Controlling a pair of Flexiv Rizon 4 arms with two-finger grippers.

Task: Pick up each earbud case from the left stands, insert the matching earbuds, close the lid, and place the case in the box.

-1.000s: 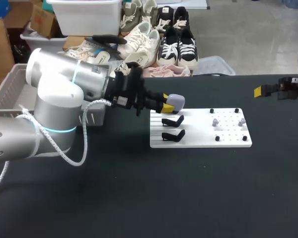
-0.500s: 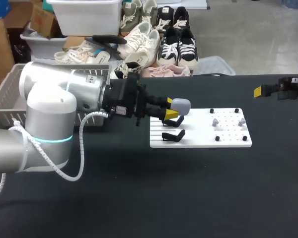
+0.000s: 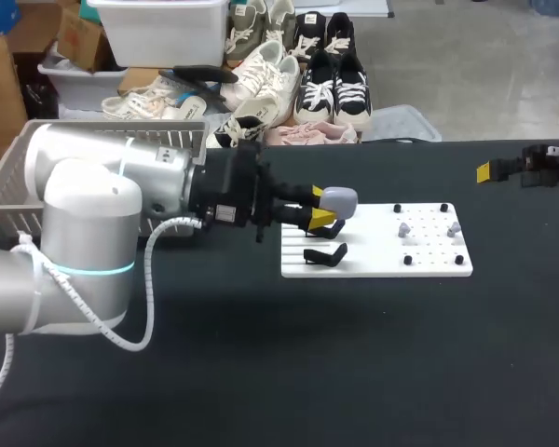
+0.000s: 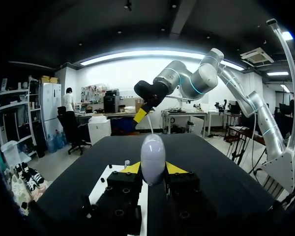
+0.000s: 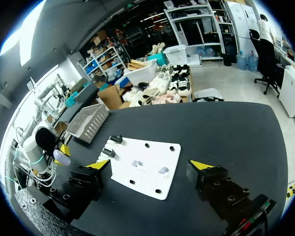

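Earbud case (image 3: 339,198) is pinched between the left gripper's (image 3: 320,205) yellow fingers, above the white board's (image 3: 373,265) left end. It should be held steady and level, then brought near the earbuds (image 3: 403,228) on the board's right half. That arm lies flat and low. Past the board's right end hangs the right gripper (image 5: 151,164), fingers spread wide.

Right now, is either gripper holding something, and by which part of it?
The left gripper holds the pale lavender egg-shaped earbud case, pinching two sides of its near end; the rest sticks out ahead. The right gripper is open, empty.
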